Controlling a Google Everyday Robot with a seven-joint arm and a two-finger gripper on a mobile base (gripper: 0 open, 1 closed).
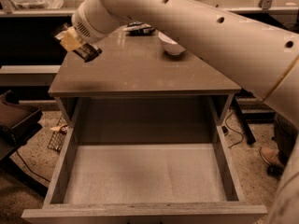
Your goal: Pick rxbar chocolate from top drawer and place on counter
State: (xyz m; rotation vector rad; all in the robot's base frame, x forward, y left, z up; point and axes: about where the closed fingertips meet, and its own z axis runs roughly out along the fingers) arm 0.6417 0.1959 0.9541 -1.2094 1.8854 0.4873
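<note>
The top drawer (60, 171) is pulled open at the bottom of the camera view, and its pale speckled floor is bare. The counter (140, 73) is the grey-brown slab above it. My gripper (78, 45) hangs from the large white arm over the counter's left side, a little above the surface. It is shut on a small dark flat bar, the rxbar chocolate (88, 53), which sticks out below the tan fingers.
A white bowl (171, 45) stands at the back right of the counter. A blue-and-white snack bag (138, 28) lies behind it, partly hidden by the arm. A dark chair (16, 125) and cables are on the floor at the left.
</note>
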